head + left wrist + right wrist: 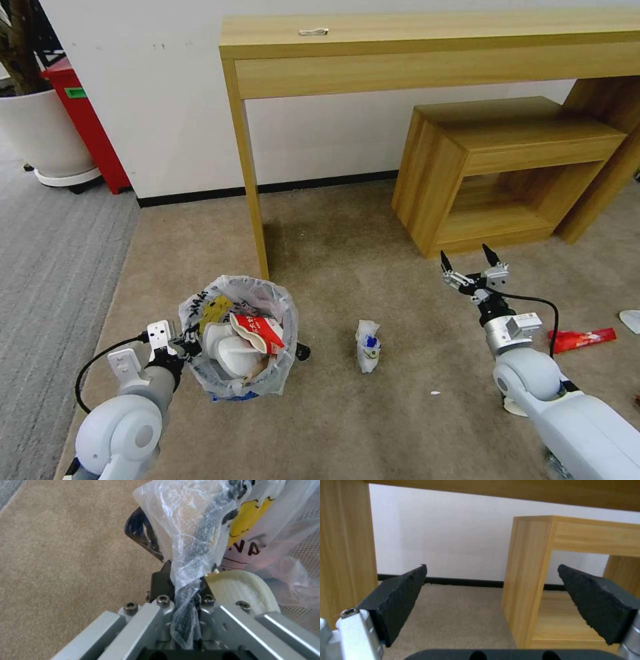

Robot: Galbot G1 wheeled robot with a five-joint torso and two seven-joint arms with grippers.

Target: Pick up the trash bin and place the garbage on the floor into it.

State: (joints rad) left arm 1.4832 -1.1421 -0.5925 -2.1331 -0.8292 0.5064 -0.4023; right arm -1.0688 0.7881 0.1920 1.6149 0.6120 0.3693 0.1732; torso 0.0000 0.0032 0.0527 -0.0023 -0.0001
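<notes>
- We hold the trash bin (pixel 240 340) by its rim with our left gripper (pixel 189 347), jaws pinched together on the rim wire and a fold of the white liner bag (pixel 186 555); it sits low over the beige floor (pixel 373 427), just in front of the leg of the long wooden table (pixel 427 40).
- It already carries a red-and-white carton (pixel 261 331) and pale, crumpled pieces.
- The nearest garbage is a crushed blue-and-white paper cup (pixel 367 345), just beside the bin on our right; a red wrapper (pixel 583 339) lies farther right, past the right arm.
- Our right gripper (pixel 471 265) hangs spread wide and empty, facing the wooden shelf unit (pixel 507 173), well above the carpet.
- To do this step well, we judge the bin should stay level and the cup be taken across its narrow, flattened body.
- Writing: black lettering shows on the bag by a yellow mark (pixel 245 520); we can make out "NA", no more. The carton's print is too small to read.
</notes>
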